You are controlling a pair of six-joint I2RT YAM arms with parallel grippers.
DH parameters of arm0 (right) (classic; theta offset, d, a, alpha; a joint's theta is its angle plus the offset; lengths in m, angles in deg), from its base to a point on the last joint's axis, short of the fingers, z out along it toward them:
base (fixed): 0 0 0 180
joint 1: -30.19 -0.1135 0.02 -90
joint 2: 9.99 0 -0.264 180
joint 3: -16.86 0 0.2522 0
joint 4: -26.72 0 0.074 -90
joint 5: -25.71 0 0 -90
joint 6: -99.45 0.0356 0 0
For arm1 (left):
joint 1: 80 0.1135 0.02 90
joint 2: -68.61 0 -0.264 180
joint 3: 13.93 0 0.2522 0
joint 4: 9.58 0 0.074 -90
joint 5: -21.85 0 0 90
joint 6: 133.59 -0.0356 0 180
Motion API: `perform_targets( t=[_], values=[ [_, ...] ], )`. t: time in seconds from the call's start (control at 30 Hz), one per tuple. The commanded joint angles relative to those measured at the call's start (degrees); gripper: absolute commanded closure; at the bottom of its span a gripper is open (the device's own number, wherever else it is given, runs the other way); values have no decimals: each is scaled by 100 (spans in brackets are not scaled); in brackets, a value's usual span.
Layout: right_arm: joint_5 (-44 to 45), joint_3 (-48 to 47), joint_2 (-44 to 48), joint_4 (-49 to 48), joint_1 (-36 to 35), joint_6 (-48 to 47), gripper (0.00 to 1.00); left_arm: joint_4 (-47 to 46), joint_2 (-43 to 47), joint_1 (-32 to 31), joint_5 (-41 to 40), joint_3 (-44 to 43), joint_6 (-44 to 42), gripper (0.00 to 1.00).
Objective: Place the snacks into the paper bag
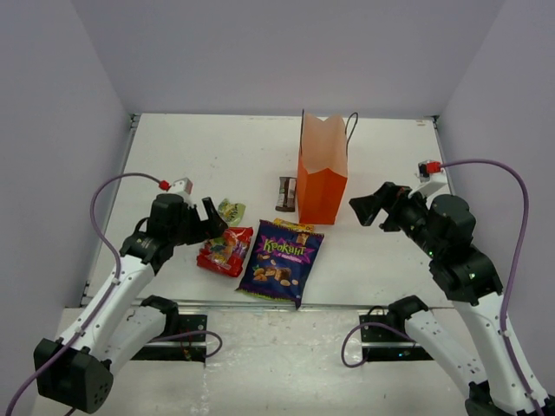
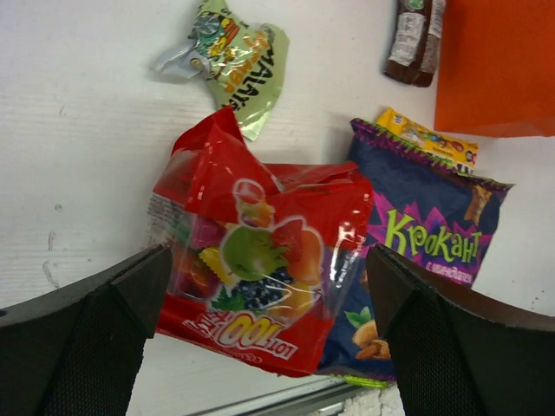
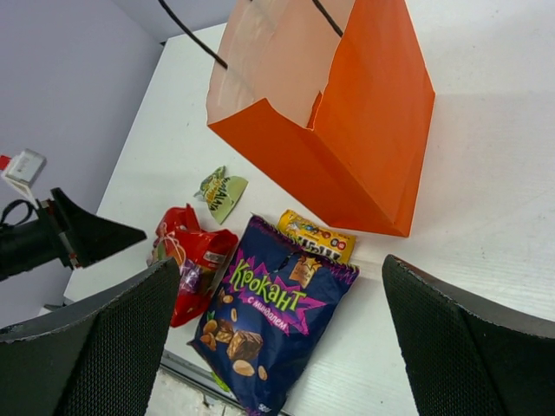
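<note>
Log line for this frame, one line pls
left tool: open, over red bag | right tool: open, facing paper bag | paper bag: upright | on table: purple bag, yellow pack, brown bar, green wrapper

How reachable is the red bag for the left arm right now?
Likely yes. The left fingers stand open on either side of the red bag, and nothing lies on top of it. Its right edge does lie against the purple bag, which a grasp might nudge.

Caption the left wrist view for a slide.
Open left end effector frames the red bag, purple bag beside it, green wrapper beyond.
</note>
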State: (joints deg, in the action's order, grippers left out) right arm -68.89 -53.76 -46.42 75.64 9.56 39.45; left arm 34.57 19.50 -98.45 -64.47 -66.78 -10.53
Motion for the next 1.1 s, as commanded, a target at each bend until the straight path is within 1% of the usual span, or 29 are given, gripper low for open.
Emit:
perform_targets(
  t=[0.0, 0.03, 0.1, 0.3, 0.43, 0.57, 0.7, 0.73, 0.77, 0.8, 0.87, 0.9, 0.97, 1.0, 1.07],
  values=[
    [-208, 17, -58, -141, -12, -3, 1, -516, 85, 395, 642, 550, 201, 0],
    [-217, 8, -58, -149, -12, -11, 1, -639, 50, 509, 729, 639, 218, 0],
    [-208, 8, -49, -141, -12, -12, 1, -736, 6, 519, 836, 753, 297, 0],
    [-182, 17, -22, -114, -12, -29, 1, -1158, 182, 580, 625, 1131, 632, 0],
    [-234, 8, -58, -123, -12, -29, 1, -1491, -116, 615, 730, 1228, 588, 0],
    [-234, 0, -49, -123, -12, -29, 1, -1905, -415, 633, 1019, 1474, 640, 0],
    [-225, -1, -23, -106, -12, -29, 1, -2116, -592, 642, 1047, 1580, 623, 0],
    [-217, 0, -23, -106, -21, -29, 1, -2169, -618, 650, 1047, 1589, 614, 2],
    [-217, 0, -23, -97, -12, -29, 1, -2204, -618, 659, 1099, 1598, 597, 9],
    [-217, -9, -14, -97, -12, -20, 1, -2222, -609, 659, 1126, 1598, 588, 29],
    [-225, 8, -23, -97, -12, -3, 1, -2248, -592, 659, 1152, 1598, 596, 54],
    [-225, 17, -31, -97, -12, -11, 1, -2248, -583, 659, 1152, 1598, 588, 77],
    [-226, 17, -31, -97, -12, -3, 1, -2222, -592, 659, 1196, 1598, 579, 96],
    [-243, 26, -31, -97, -12, -3, 1, -2196, -618, 659, 1214, 1598, 562, 100],
    [-252, 17, -31, -97, -12, 6, 1, -2187, -627, 659, 1328, 1615, 553, 100]
  ],
)
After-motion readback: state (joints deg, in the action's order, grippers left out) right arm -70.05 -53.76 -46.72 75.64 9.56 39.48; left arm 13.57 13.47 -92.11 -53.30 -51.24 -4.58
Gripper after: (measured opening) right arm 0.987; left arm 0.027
